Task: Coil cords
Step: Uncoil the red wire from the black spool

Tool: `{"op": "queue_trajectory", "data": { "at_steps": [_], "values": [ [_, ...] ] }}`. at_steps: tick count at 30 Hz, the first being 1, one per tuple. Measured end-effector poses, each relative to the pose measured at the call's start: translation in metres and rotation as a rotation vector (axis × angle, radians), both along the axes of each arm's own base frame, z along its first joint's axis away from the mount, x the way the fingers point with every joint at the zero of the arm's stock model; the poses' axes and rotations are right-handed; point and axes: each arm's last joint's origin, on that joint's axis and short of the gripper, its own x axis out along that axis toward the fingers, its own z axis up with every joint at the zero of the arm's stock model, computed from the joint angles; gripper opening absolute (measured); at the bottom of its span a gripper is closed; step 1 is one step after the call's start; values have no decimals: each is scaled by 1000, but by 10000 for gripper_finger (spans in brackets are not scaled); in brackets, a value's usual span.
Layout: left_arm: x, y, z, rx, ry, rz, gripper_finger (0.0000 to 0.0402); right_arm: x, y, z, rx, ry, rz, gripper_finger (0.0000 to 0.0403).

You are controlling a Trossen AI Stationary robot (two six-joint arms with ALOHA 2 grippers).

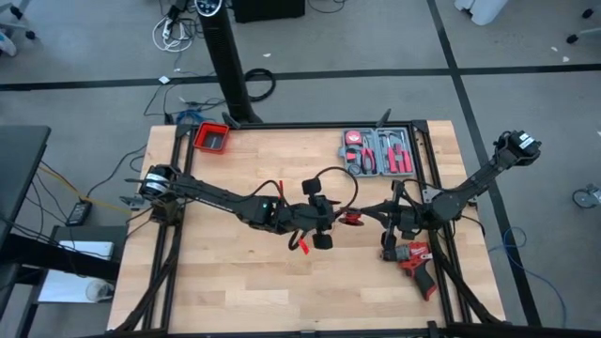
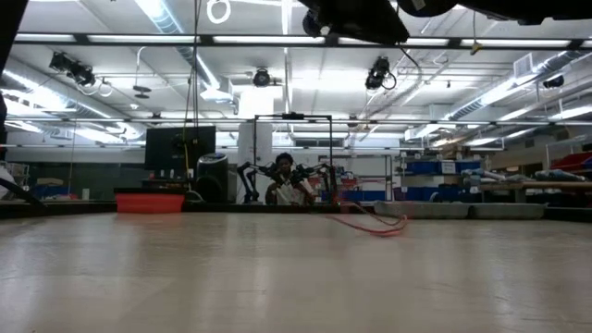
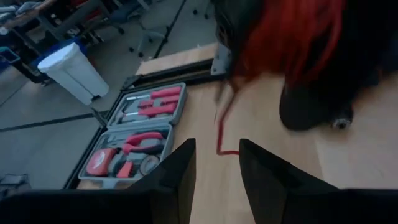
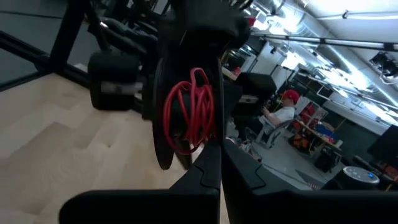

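A light butcher-block wooden table (image 1: 235, 282) with a black frame is standing on a grey floor crossed by dark lines. Taking the open tool case (image 1: 377, 151) of red-handled tools as the landmark: it is lying at the table's far edge, and the red bin (image 1: 213, 137) is sitting well to its left at the same edge. The red cordless drill (image 1: 414, 260) is lying nearer the front of the table than the case, slightly to its right.

Between the case and the drill, around the table's middle, both arms are meeting. The left gripper (image 1: 322, 223) is reaching in from the left, its fingers (image 3: 180, 171) standing apart with nothing between them. The right gripper (image 4: 219, 163) is coming from the right with its fingers pressed together, right up against the cords (image 4: 189, 112), a small red coil at its fingertips. A thin red strand (image 2: 375, 223) is trailing on the wood.

Beyond the table, the room is showing ceiling strip lights, shelving, a monitor, and a person (image 4: 281, 115) sitting in a red cap.
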Motion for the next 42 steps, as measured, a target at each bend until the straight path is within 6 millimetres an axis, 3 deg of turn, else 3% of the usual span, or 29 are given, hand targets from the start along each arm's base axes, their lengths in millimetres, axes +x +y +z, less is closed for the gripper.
{"op": "queue_trajectory", "data": {
  "at_steps": [14,18,23,28,31,38,42],
  "values": [
    [2,2,3,-58,-45,9,121,0,0,3,26,-31,25,0],
    [2,2,4,-63,-64,9,88,1,1,2,24,-27,28,0],
    [3,2,4,-50,-60,-14,13,3,0,1,40,-23,40,0],
    [-1,2,4,-42,-18,-19,3,3,-1,1,29,-21,34,0],
    [-7,2,16,-28,47,-15,2,3,-1,-1,3,-2,7,0],
    [-19,5,65,-32,172,17,1,3,-2,-3,-9,16,-25,0],
    [-25,2,89,-110,160,-8,1,3,-4,-5,-18,39,-93,0]
  ]
}}
